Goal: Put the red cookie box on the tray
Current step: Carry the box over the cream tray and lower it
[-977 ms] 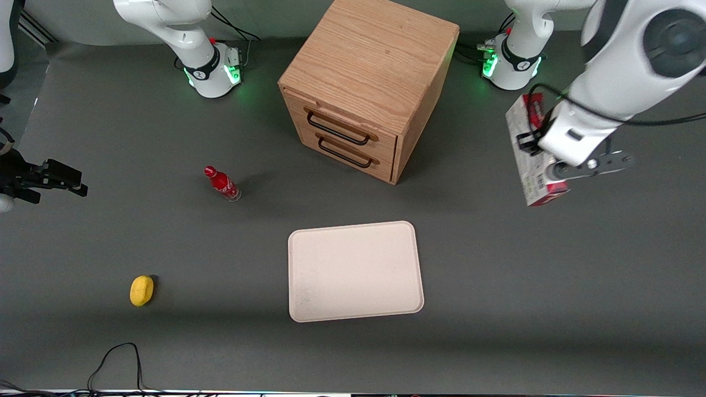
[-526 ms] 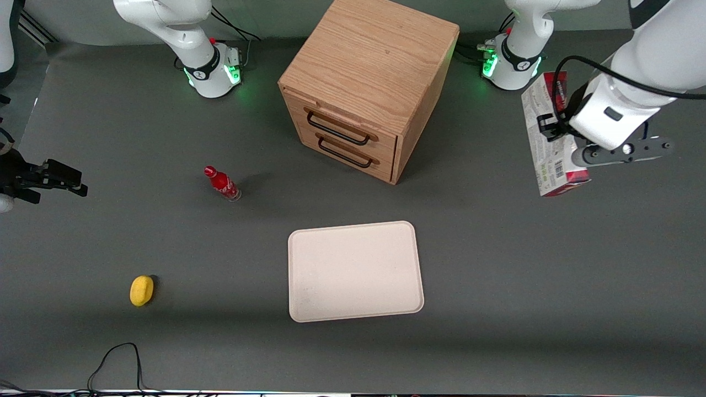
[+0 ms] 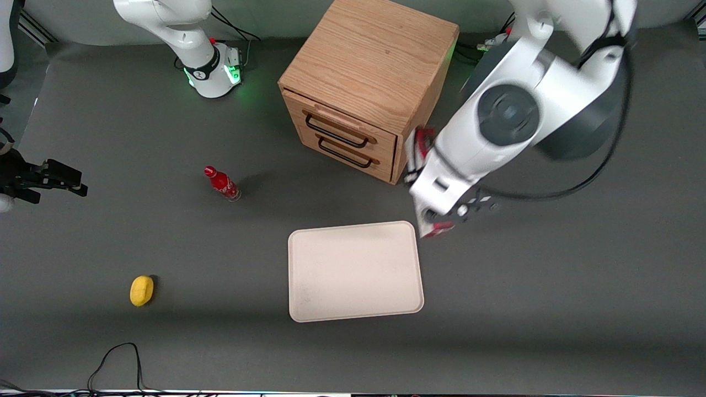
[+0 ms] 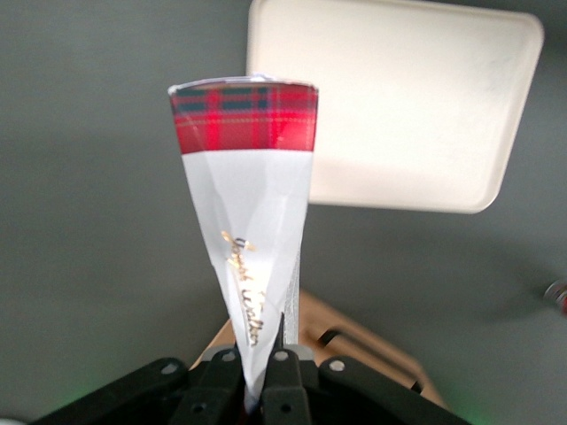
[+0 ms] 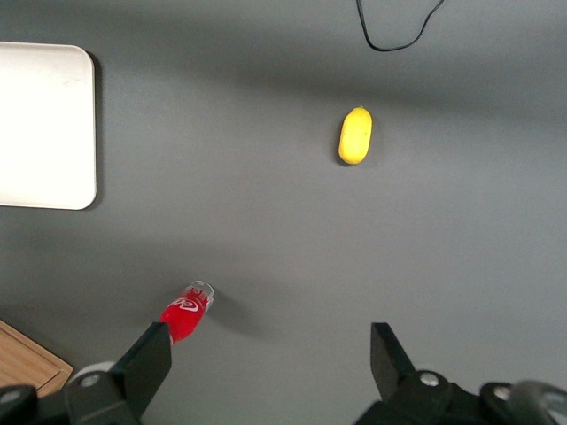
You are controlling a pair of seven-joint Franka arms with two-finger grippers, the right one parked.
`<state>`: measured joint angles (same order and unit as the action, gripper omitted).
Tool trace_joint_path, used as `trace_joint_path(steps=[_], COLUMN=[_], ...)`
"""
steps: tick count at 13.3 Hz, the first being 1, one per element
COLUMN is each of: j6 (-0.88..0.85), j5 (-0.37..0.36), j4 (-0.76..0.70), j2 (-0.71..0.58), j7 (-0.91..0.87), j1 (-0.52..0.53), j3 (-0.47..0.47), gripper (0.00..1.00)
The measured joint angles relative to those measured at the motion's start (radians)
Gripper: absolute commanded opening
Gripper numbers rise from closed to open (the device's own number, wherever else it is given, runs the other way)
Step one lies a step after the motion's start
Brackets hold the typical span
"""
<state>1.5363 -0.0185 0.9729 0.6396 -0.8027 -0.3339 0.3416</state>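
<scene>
The red cookie box (image 3: 437, 230) hangs in the air in my left gripper (image 3: 429, 194), with its lower end just off the corner of the tray (image 3: 353, 270) nearest the cabinet. In the left wrist view the gripper (image 4: 266, 359) is shut on the box (image 4: 248, 204), a white carton with a red tartan end. That end points at the table beside the cream tray (image 4: 407, 88), which lies flat with nothing on it. In the front view the arm's wrist hides most of the box.
A wooden drawer cabinet (image 3: 364, 82) stands close to the held box, farther from the front camera than the tray. A small red bottle (image 3: 222, 183) and a yellow fruit (image 3: 142, 290) lie toward the parked arm's end. A black cable (image 3: 116, 358) loops at the front edge.
The left arm has swung in from the working arm's end of the table toward the middle, carrying the box high above the table toward the tray's corner.
</scene>
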Motion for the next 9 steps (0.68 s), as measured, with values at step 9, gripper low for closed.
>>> trace_joint_path(steps=[9], j6=[0.304], j5=[-0.126], j4=[-0.053], j2=[0.302], j7=[-0.021], j1=[-0.119], j3=[-0.143], gripper=[0.0])
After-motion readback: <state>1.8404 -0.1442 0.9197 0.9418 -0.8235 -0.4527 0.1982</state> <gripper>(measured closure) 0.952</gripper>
